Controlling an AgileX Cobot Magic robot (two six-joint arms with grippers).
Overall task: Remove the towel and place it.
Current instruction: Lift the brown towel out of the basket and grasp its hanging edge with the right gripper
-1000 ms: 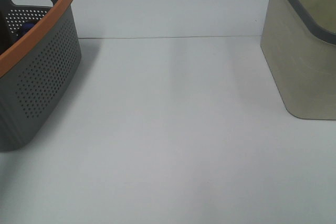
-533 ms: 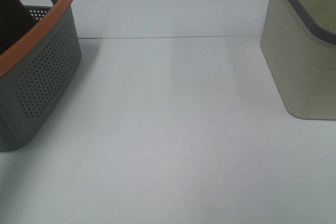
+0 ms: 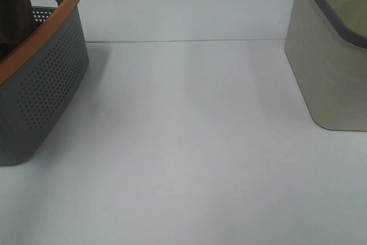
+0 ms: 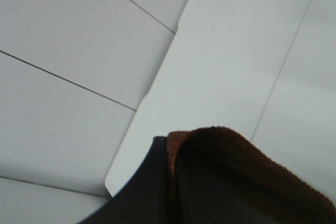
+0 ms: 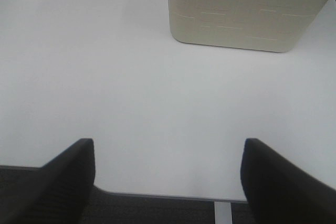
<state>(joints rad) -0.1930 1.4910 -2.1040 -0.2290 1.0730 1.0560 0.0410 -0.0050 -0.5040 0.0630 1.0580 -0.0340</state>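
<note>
Nearest, at 6 o'clock in the high view: white table (image 3: 183, 164), with nothing lying on the middle stretch.

Over that near edge, right gripper (image 5: 168, 156): jaws spread wide, holding nothing, aimed toward the beige basket (image 5: 241, 9).

Farther out, at 9 o'clock: grey basket (image 3: 51, 78) with orange rim and perforated wall. At 2 o'clock, well apart from it: beige basket again, solid-walled.

At 10 o'clock, standing up out of the grey basket and above its rim: towel (image 3: 12, 21), dark reddish-brown, partly cut off by the picture edge. Seen close from the left wrist: towel (image 4: 236, 150) folded tight against a dark finger of the left gripper (image 4: 157, 192), so jaws judged closed on the cloth. Gripper itself not visible in the high view.

Progress, as a judgement: grasp made and lift out of the basket under way, lower part possibly inside yet. Left to do: clearing the rim, carrying across, setting down, letting go. Destination not told by the pictures.

Counted: one towel, two baskets, two grippers, one table.
</note>
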